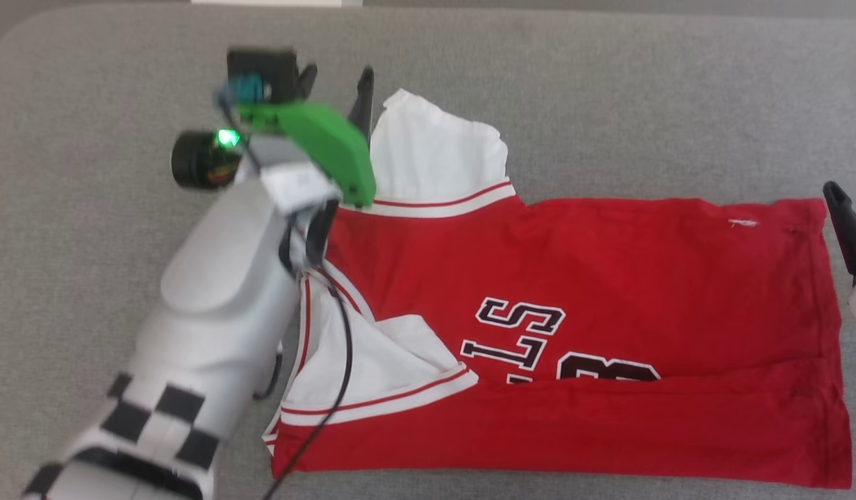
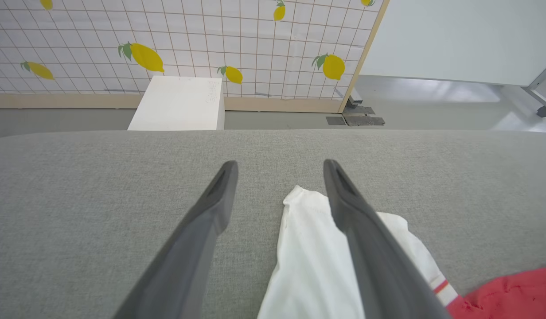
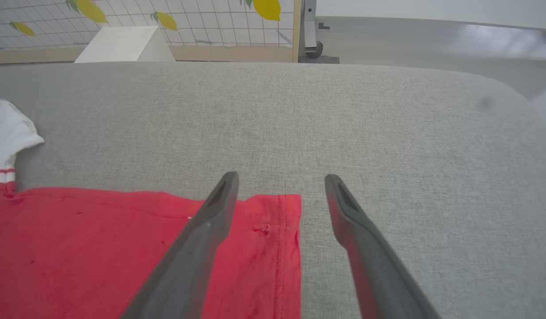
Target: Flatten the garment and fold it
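Evidently mid-fold, by judgement. Found garment (image 1: 608, 264) lying sideways on grey tabletop (image 1: 608, 104), neck to left, hem to right, front up. Noted near long edge (image 1: 608, 423) already turned over toward far side, covering lower part of black lettering (image 1: 518, 326); near sleeve (image 1: 393, 354) tucked inward over front. Noted far sleeve (image 1: 435, 153) spread loose past far edge, rumpled at its end.

Observed left end effector (image 2: 280, 166) spread wide, empty, above far sleeve: 1 finger over white cloth, 1 over bare tabletop. Contact with cloth: cannot tell. Observed right end effector (image 3: 279, 177) likewise wide and empty, straddling far right hem corner (image 3: 282, 212): 1 finger over red cloth, 1 over tabletop.

Next move, as judged: lower both, pinch far edge at sleeve and hem corner, lift together, carry toward near side. Requires even height on both sides to keep cloth from sagging or dragging first fold open.

Materials: thin red knit, soft, limp, lightly creased; white sleeves with red-striped trim; stitched hem at right. Tabletop covered in coarse grey woven fabric, rounded corners, likely some grip on cloth.
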You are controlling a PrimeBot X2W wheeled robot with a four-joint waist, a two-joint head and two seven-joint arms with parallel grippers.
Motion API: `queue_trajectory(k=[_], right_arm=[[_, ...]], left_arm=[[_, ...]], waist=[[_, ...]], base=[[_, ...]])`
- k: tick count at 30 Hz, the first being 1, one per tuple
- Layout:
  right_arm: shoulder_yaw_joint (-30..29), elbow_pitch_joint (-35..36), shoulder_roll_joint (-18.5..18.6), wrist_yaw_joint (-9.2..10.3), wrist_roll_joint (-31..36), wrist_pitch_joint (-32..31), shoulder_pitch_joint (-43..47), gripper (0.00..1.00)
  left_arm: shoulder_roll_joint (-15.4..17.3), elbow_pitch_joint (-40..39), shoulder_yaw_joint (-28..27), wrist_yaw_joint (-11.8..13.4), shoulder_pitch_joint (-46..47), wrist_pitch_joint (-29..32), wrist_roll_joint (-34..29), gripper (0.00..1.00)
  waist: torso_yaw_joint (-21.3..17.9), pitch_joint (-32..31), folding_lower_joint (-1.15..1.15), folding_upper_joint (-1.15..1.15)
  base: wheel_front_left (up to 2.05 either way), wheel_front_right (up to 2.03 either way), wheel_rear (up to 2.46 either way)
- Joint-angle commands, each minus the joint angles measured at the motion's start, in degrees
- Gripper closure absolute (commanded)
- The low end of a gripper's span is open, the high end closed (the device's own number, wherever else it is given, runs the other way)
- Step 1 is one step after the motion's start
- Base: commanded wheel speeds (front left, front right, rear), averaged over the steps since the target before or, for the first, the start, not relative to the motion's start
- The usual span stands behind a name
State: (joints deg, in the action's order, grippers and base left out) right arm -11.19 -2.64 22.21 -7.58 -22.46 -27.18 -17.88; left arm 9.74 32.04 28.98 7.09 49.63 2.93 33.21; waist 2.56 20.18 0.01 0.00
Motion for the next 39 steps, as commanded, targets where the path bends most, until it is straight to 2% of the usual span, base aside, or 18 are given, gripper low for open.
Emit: queue_trajectory(k=[1,5,9,14,18,19,20,21,29,34,39], right_arm=[[0.7,0.3,0.4,0.09,-0.6,0.3,-1.3,0.0],[2.3,0.9,1.2,0.09,-1.1,0.6,-2.3,0.0],[3.5,1.5,2.0,0.09,-1.3,0.8,-2.4,0.0],[4.2,1.8,2.3,0.09,-2.2,1.3,-1.7,0.0],[4.1,1.9,2.5,0.09,-2.6,1.7,-1.4,0.0],[4.0,1.9,2.5,0.09,-2.7,1.7,-1.4,0.0],[4.0,1.9,2.5,0.09,-2.7,1.8,-1.3,0.0],[3.9,1.8,2.5,0.09,-2.7,1.9,-1.3,0.0],[2.8,1.5,3.6,0.09,-2.5,-0.2,-0.8,0.0],[4.8,2.1,6.2,0.09,-2.5,-8.5,-2.3,0.0],[9.1,1.5,9.6,0.09,-1.9,-17.6,-6.8,0.0]], left_arm=[[-0.5,2.5,0.4,-0.2,3.6,2.0,-0.6,0.0],[-1.7,9.7,1.4,0.0,11.5,10.3,-0.5,0.0],[-2.8,15.4,3.7,-0.9,16.9,20.1,-0.4,0.0],[-3.6,21.1,6.0,-0.6,19.7,31.1,-0.5,0.0],[-3.9,23.4,7.1,-0.5,19.2,36.7,0.1,0.0],[-3.9,23.4,7.1,-0.4,18.9,36.9,0.2,0.22],[-3.8,23.4,7.2,-0.6,18.5,37.1,0.4,0.67],[-3.8,23.2,6.9,-0.7,18.1,36.7,0.7,1.0],[-3.4,19.3,4.5,-2.1,16.4,31.8,3.4,1.0],[-3.1,15.2,2.5,-3.1,15.9,28.8,5.3,1.0],[-2.7,11.2,2.6,-3.5,15.2,28.7,5.8,1.0]], waist=[[-0.8,4.4,-0.01,0.0],[-2.3,6.8,-0.01,0.0],[-3.6,8.5,-0.01,0.0],[-4.7,10.2,-0.01,0.0],[-5.2,10.7,-0.01,0.0],[-5.2,10.8,-0.01,0.0],[-5.3,10.8,-0.01,0.0],[-5.3,10.7,-0.01,0.0],[-4.1,9.1,-0.01,0.0],[-3.4,7.6,-0.01,0.0],[-2.3,7.1,-0.01,0.0]], base=[[0.0,0.0,0.0],[0.0,0.0,0.0],[0.0,0.0,0.0],[0.0,0.0,0.0],[0.0,0.0,0.0],[0.0,0.0,0.0],[0.0,0.0,0.0],[0.0,0.0,0.0],[0.0,0.0,0.0],[0.0,0.0,0.0],[0.0,0.0,0.0]])
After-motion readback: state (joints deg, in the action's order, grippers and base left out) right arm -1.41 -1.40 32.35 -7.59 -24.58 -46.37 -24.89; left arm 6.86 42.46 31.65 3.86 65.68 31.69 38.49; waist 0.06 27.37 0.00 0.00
